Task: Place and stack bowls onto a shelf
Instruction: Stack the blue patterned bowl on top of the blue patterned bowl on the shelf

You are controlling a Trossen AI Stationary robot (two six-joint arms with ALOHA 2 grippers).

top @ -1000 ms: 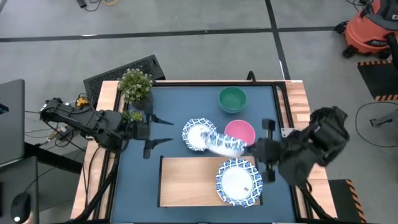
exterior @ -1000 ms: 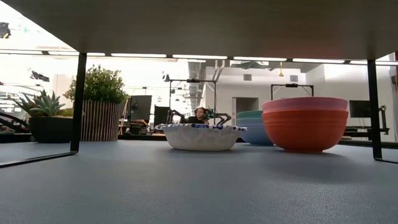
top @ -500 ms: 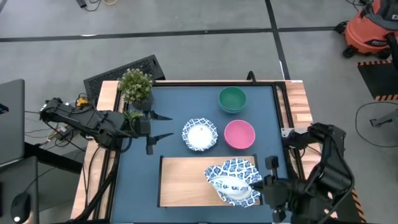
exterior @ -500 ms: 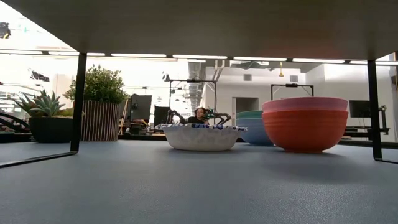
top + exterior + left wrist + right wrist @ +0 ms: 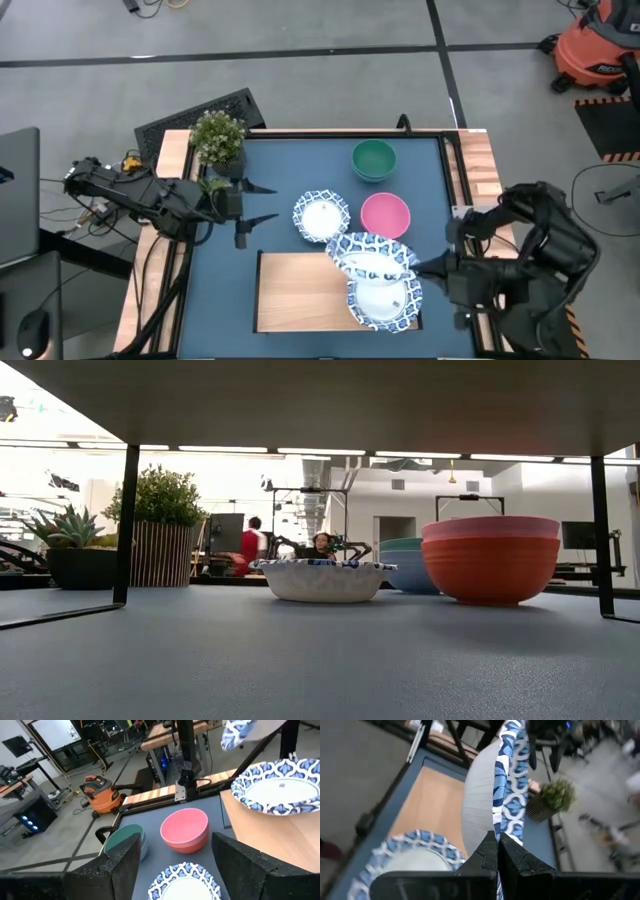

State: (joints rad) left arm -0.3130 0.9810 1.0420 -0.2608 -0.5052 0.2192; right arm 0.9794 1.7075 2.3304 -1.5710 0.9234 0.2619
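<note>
My right gripper (image 5: 414,268) is shut on a white bowl with a blue patterned rim (image 5: 368,254). It holds the bowl over the right end of the light-wood shelf (image 5: 300,292), just above a patterned bowl (image 5: 385,300) that rests there; whether more bowls lie under that one I cannot tell. Another patterned bowl (image 5: 321,216), the pink-red bowl (image 5: 385,215) and the green bowl (image 5: 373,160) stand on the blue mat. My left gripper (image 5: 262,205) waits open at the mat's left, beside the plant. My right gripper pinches the held bowl's patterned rim (image 5: 503,822) on the side toward the table's right edge, one finger inside the bowl and one on its white outer wall (image 5: 477,805). The fingers come about level from the right. The bowl is lifted clear, above the shelf bowl (image 5: 415,855).
A potted plant (image 5: 218,137) stands at the mat's far left corner. The shelf's left half (image 5: 290,300) is bare wood. Black shelf legs (image 5: 125,525) stand on the mat. A person in red (image 5: 250,546) moves in the room behind.
My right gripper has carried the patterned bowl from over the pink-red bowl toward the table's near edge, over the shelf's right end, then a little back toward the far edge. The bowl stays in its hold and off the shelf.
</note>
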